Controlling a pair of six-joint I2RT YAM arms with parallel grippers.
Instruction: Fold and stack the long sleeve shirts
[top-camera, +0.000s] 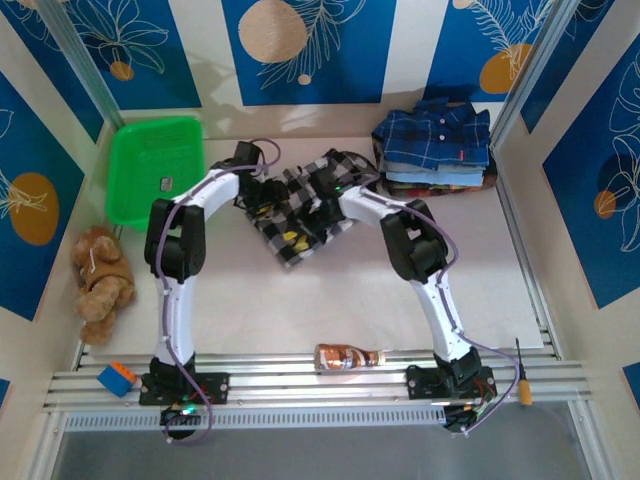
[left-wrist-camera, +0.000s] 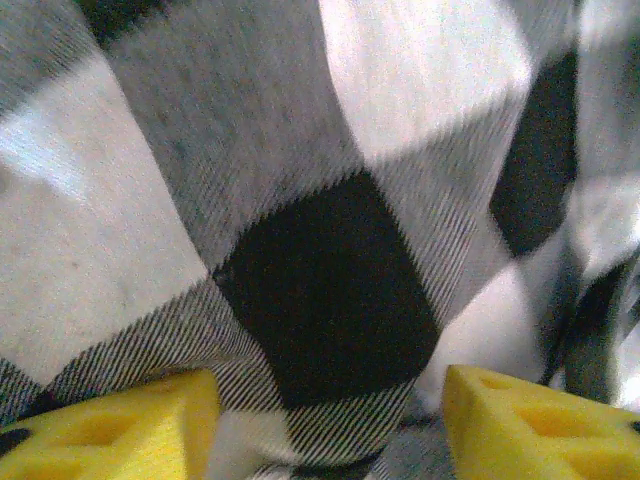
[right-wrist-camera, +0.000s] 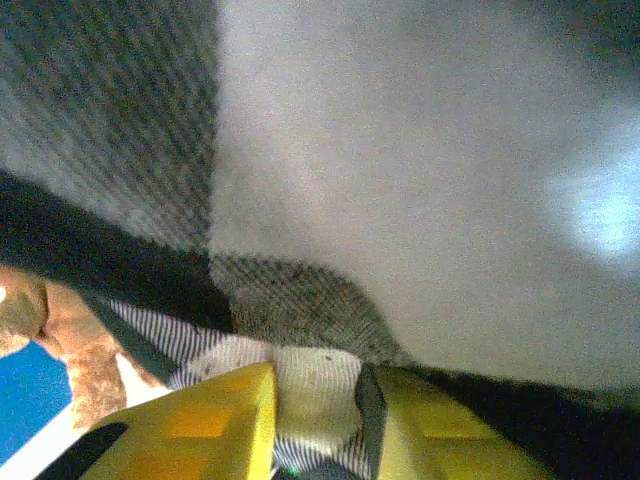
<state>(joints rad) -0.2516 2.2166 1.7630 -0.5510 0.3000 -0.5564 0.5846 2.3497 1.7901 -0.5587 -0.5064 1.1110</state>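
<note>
Black-and-white checked fabric, a collared button-up long sleeve shirt (top-camera: 300, 215), lay toward the back of the pale counter (top-camera: 300, 300), already partly folded. Both arms reached into it from either side. The left pincer (left-wrist-camera: 330, 410) stood open, its yellow fingers (left-wrist-camera: 110, 435) well apart, with the checked cloth draped just ahead of them and nothing pinched. The right pincer (right-wrist-camera: 315, 410) was partly open and opening at the same shirt, a pale strip of cloth showing beyond its yellow fingers (right-wrist-camera: 200, 425).

At the back right of the counter, near the checked shirt, sat a stack of folded plaid shirts (top-camera: 435, 150) with a navy blue one on top.

By my reading, most of the work was done: several shirts were already folded and piled. The checked shirt appeared to be the one left. It would need its folding finished, and then setting on top of the navy one.
</note>
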